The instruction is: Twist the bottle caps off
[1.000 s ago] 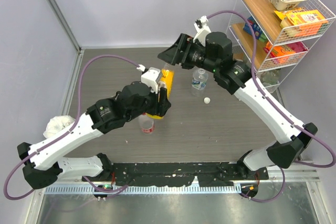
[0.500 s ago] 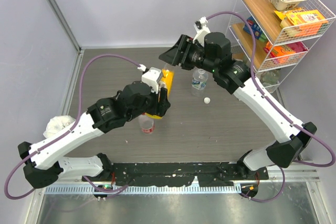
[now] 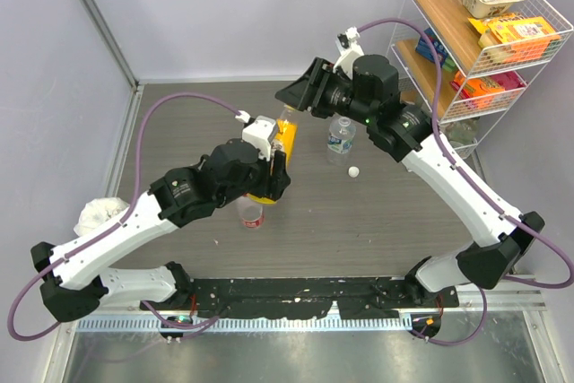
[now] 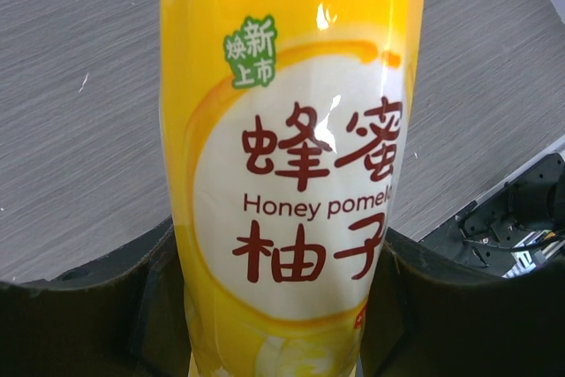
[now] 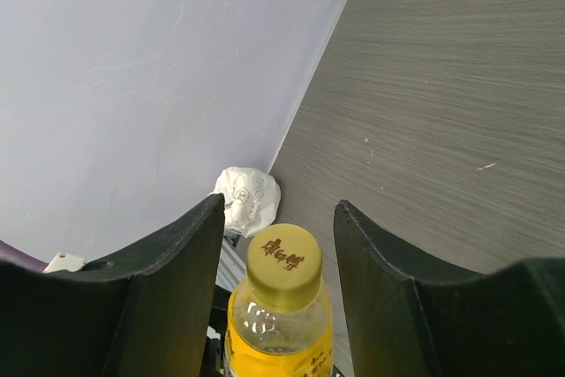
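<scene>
Looking down from the top camera, I have the left arm [image 3: 152, 213] stretched from its base at the near-left corner toward the middle of the table [image 3: 395, 221], forearm low and nearly level. The left gripper [image 4: 275, 297] is clamped on the yellow bottle [image 4: 282, 130] – both pads press its lower body, and the bottle leans. The right arm [image 3: 448, 177] rises from the near-right corner, elbow high, wrist folded back leftward over the bottle's top. The right gripper [image 5: 278, 245] straddles the yellow cap [image 5: 282, 267] with a gap on each side – closing, not touching. The red-label bottle [image 3: 250, 213] stands just nearside of the left gripper. The blue-label bottle [image 3: 340, 136] stands right of the yellow one, a white cap [image 3: 354, 170] on the table near it.
</scene>
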